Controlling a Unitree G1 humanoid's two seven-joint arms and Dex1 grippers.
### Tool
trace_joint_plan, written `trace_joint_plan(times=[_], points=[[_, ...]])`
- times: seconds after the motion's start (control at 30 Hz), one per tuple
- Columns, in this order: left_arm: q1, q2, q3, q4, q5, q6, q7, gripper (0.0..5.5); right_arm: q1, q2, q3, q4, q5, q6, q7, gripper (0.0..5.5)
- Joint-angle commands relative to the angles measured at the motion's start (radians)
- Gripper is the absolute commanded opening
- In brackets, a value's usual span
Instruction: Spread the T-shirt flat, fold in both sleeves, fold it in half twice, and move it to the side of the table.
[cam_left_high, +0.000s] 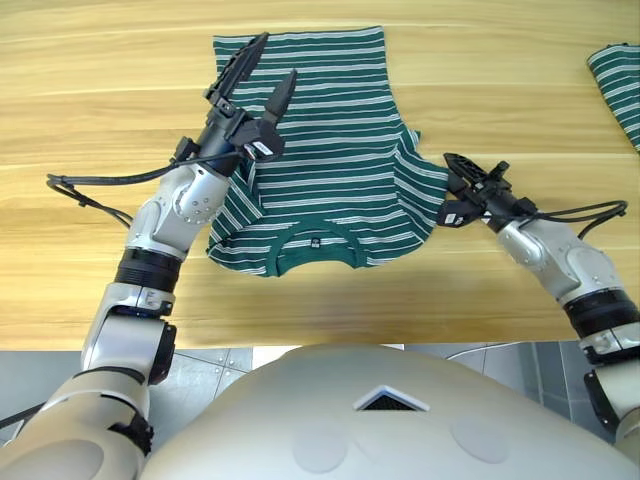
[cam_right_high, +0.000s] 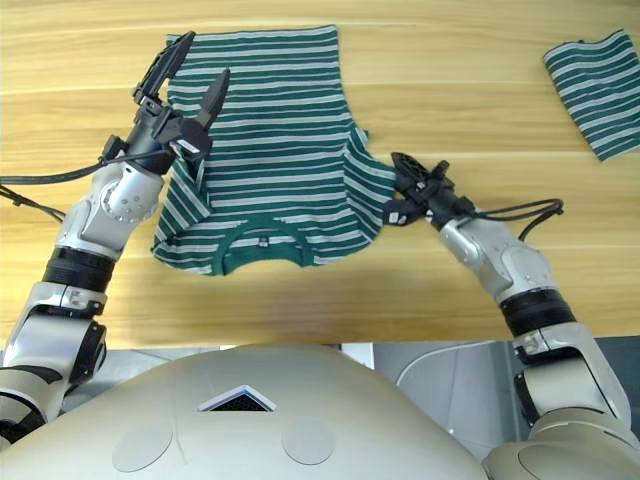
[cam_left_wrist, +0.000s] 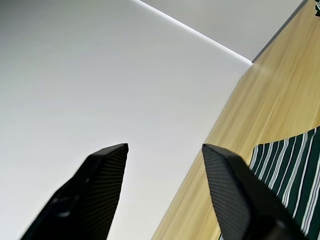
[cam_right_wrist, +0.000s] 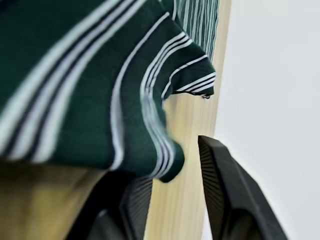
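Looping above the light wooden surface (cam_left_high: 100, 80) at 9 o'clock, a black cable (cam_left_high: 100, 182) is seen trailing from the left arm. The left gripper (cam_left_high: 277, 56) is held above the 10 o'clock part of the dark green T-shirt with white stripes (cam_left_high: 330, 150). Its jaws are spread wide with nothing between them, and they are pointed toward 12 o'clock. In the left wrist view, the far edge of the surface and a corner of the striped cloth are seen past the two black fingers (cam_left_wrist: 100, 185).

The T-shirt is spread near the middle of the surface, with its collar turned toward 6 o'clock and its hem toward 12 o'clock. Its right sleeve is rumpled against the body at 3 o'clock. The right gripper (cam_left_high: 450, 185) is placed at that sleeve. In the right wrist view its jaws are seen parted, the sleeve hem is draped over one finger, and bare wood shows in the gap. A second piece of green striped cloth (cam_left_high: 620, 85), folded, is laid well apart at 2 o'clock, at the surface's right end.
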Motion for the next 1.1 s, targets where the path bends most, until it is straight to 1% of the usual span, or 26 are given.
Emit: trace_joint_plan(times=[0.03,0.13,0.23,0.43,0.53,0.6,0.63,0.7,0.83,0.93,1.0,1.1], points=[[-0.016,-0.001,-0.011,0.008,0.010,0.001,-0.008,2.78,0.038,0.020,0.065,0.071,-0.038,0.000,0.039,1.11],[-0.013,-0.001,-0.012,0.005,0.010,0.003,-0.010,2.78,0.045,0.014,0.067,0.074,-0.037,-0.002,0.044,0.79],[-0.012,-0.003,-0.012,0.001,0.009,0.005,-0.012,2.78,0.053,-0.002,0.068,0.083,-0.043,0.004,0.044,0.72],[-0.010,-0.003,-0.016,-0.002,0.012,0.006,-0.014,2.78,0.055,-0.010,0.074,0.091,-0.044,0.001,0.048,0.24],[-0.008,-0.004,-0.018,-0.003,0.012,0.006,-0.013,2.78,0.057,-0.002,0.070,0.101,-0.041,0.007,0.027,0.13],[-0.006,-0.007,-0.020,0.000,0.014,0.006,-0.011,2.78,0.068,-0.009,0.044,0.095,-0.022,0.015,0.002,0.13],[-0.005,-0.008,-0.021,0.001,0.014,0.007,-0.010,2.78,0.075,-0.018,0.030,0.085,-0.010,0.016,-0.005,0.42],[-0.005,-0.007,-0.023,0.003,0.013,0.008,-0.008,2.78,0.115,-0.067,-0.014,0.034,0.014,0.029,0.001,0.76],[-0.008,-0.002,-0.018,0.017,0.010,0.007,0.000,2.78,0.183,-0.145,-0.137,-0.068,0.053,0.081,-0.021,1.53],[-0.014,0.000,-0.015,0.028,0.008,0.005,0.006,2.78,0.227,-0.172,-0.175,-0.107,0.072,0.089,-0.005,2.03],[-0.014,0.004,-0.011,0.029,0.004,0.004,0.006,2.78,0.280,-0.175,-0.168,-0.156,0.108,0.067,0.058,2.16],[-0.014,0.008,-0.006,0.028,0.001,0.004,0.005,2.78,0.322,-0.154,-0.109,-0.205,0.149,0.019,0.169,2.16]])
